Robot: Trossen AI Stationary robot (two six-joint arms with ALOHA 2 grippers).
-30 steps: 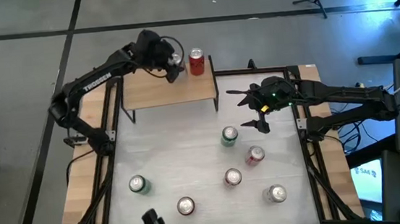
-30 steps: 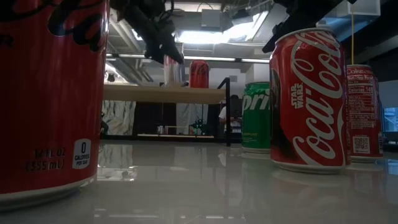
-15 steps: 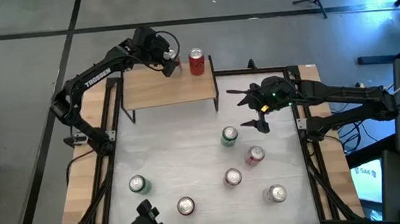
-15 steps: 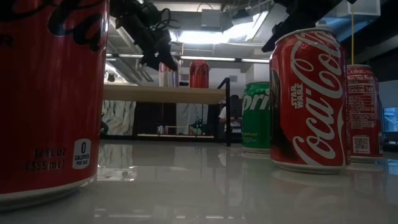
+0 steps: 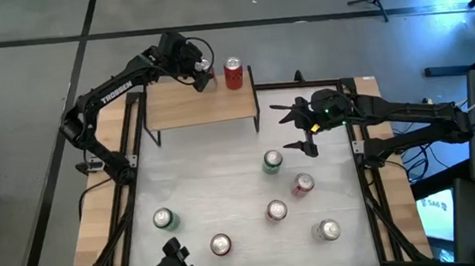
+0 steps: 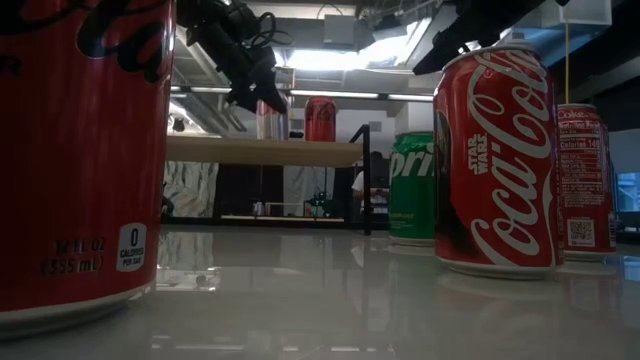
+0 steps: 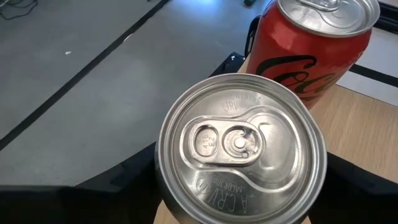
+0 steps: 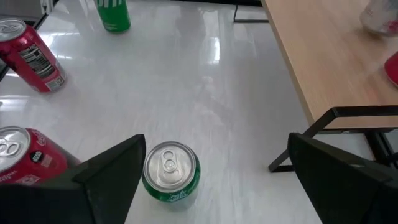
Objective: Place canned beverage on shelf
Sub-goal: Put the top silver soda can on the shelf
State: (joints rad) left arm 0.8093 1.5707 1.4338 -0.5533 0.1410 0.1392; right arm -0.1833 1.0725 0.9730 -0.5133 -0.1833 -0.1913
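Observation:
The shelf (image 5: 201,108) is a light-wood board on thin black legs at the table's far left. A red can (image 5: 233,71) stands upright on its far right corner. My left gripper (image 5: 202,67) is shut on a pale can with a silver top (image 7: 239,146), just left of the red can (image 7: 311,43). The low view shows the two cans side by side, the pale can (image 6: 270,120) and the red can (image 6: 320,118). My right gripper (image 5: 299,132) is open and empty above the table, near a green can (image 8: 171,171). My left gripper has the pale can's side wall (image 7: 163,193) between its two fingers (image 7: 118,186), below the top rim. The fingers slant down from the table's left. The can is upright, its base (image 6: 270,135) level with the board; whether it rests there I cannot tell.
Several cans stand on the white table: a green one (image 5: 272,160) mid-table, red ones (image 5: 302,183) (image 5: 276,210), and others along the near edge (image 5: 163,219) (image 5: 220,244) (image 5: 328,228). Two red cans (image 6: 80,150) (image 6: 497,160) stand close before the low camera.
My left gripper has carried the pale can a little toward the table's far left, away from the red can, keeping it upright, and has then stayed still.

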